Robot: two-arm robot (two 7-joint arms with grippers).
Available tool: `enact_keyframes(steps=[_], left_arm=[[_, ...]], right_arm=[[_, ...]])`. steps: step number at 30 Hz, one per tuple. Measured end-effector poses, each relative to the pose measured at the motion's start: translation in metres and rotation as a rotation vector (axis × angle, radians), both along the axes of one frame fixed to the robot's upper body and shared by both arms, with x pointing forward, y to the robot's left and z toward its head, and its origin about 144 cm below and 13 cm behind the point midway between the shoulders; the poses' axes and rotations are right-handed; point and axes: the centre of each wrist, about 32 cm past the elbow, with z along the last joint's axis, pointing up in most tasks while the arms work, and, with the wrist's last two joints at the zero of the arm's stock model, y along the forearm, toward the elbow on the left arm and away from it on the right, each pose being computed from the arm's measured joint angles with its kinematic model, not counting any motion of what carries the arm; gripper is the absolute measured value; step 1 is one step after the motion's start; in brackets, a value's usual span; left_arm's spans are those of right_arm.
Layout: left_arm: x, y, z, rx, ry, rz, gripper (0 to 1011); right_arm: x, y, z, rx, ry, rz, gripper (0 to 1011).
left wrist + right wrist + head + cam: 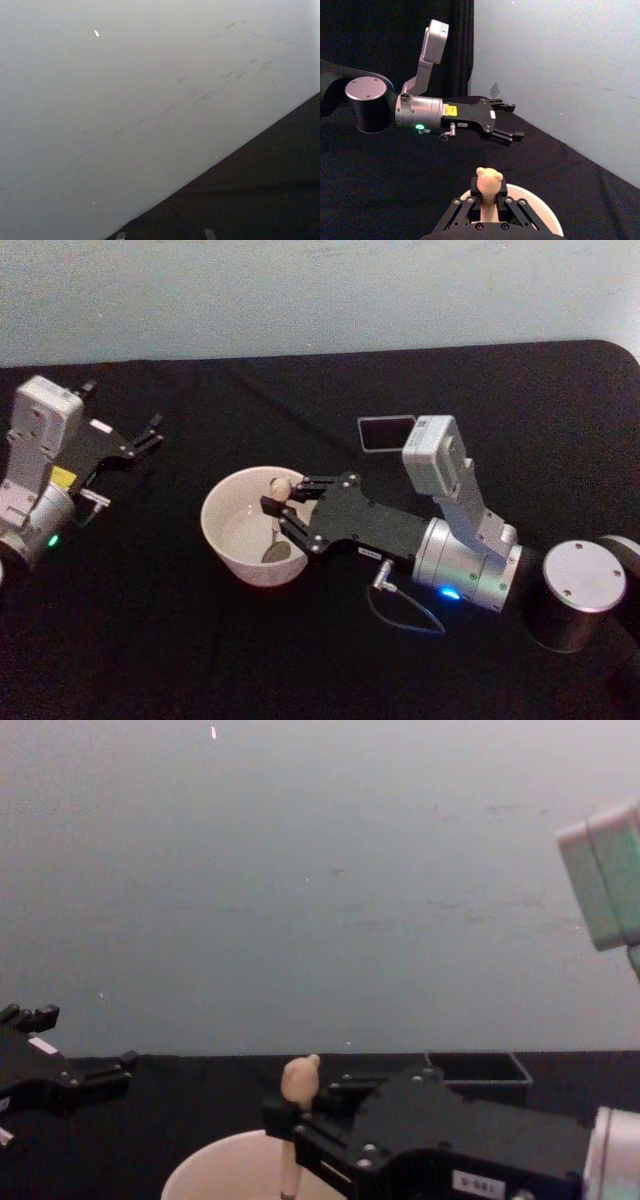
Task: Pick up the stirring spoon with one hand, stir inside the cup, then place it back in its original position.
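Right gripper nearest, low over the right side of the cup, arm coming in from the near right. Fingers clamped on the stirring spoon just under the bear-head knob. Spoon roughly upright, knob above the rim, lower end down inside the cup, toward its right half. Cannot tell whether the tip touches the bottom. Cup near the middle of the black surface, upright, pale inside.

Dark grey square box holder farther back, just right of the cup and beyond the right gripper, apart from both.

Left gripper parked at the far left of the surface, well apart from the cup, pointing right. Fingers spread open, nothing between them. Green light on its wrist.

Pale wall behind the surface's far edge, lightly scuffed.
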Motion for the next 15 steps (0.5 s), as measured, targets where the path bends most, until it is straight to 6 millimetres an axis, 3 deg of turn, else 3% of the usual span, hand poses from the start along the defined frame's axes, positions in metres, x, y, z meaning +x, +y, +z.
enact_keyframes(steps=[15], left_arm=[[0.000, 0.000, 0.000, 0.000, 0.000, 0.000, 1001]], right_arm=[[0.013, 0.015, 0.001, 0.002, -0.030, 0.007, 174]])
